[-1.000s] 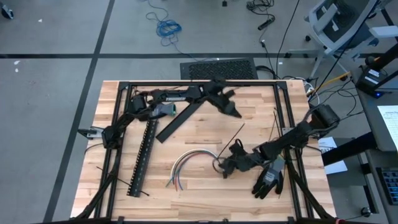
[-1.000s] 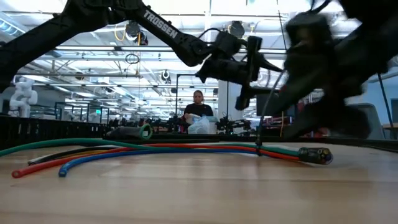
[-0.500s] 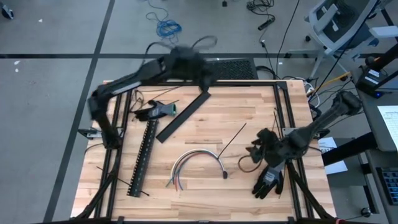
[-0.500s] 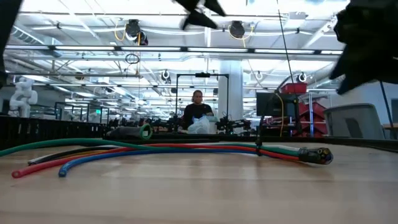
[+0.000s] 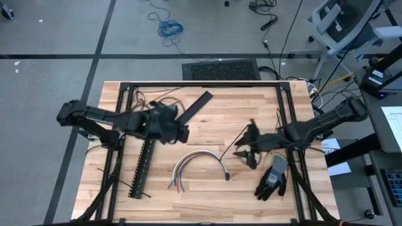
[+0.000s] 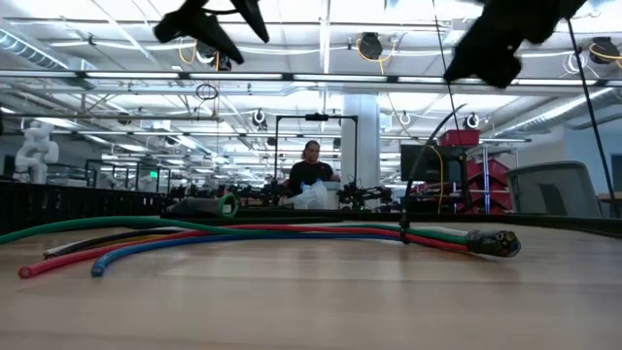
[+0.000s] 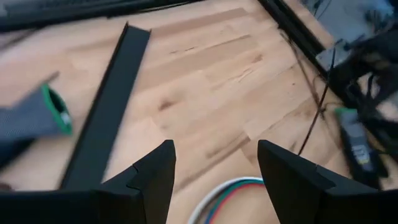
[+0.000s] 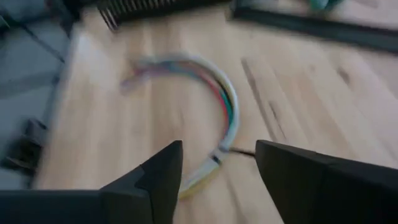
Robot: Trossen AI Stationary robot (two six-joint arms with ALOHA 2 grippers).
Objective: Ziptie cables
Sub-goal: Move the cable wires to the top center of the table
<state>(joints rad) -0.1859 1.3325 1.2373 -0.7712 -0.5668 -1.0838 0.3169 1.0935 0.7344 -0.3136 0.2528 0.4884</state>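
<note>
We see a long black slotted rail [image 5: 143, 162] at nine o'clock, a black bar [image 5: 190, 112] at eleven, a glove [image 5: 272, 179] at four.

A robotics lab on an open industrial floor.
Beyond the wooden table [image 5: 207, 119] runs a long hall under ceiling lights [image 6: 369, 46], with benches of equipment, a red rack [image 6: 473, 170] and a person [image 6: 309, 175] at work; loose floor cables [image 5: 168, 27] and an office chair [image 5: 342, 22] surround the rig.

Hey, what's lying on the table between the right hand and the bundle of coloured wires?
In the high view, a thin black strip runs over the wood between the right hand and the curved bundle of coloured wires.
</note>
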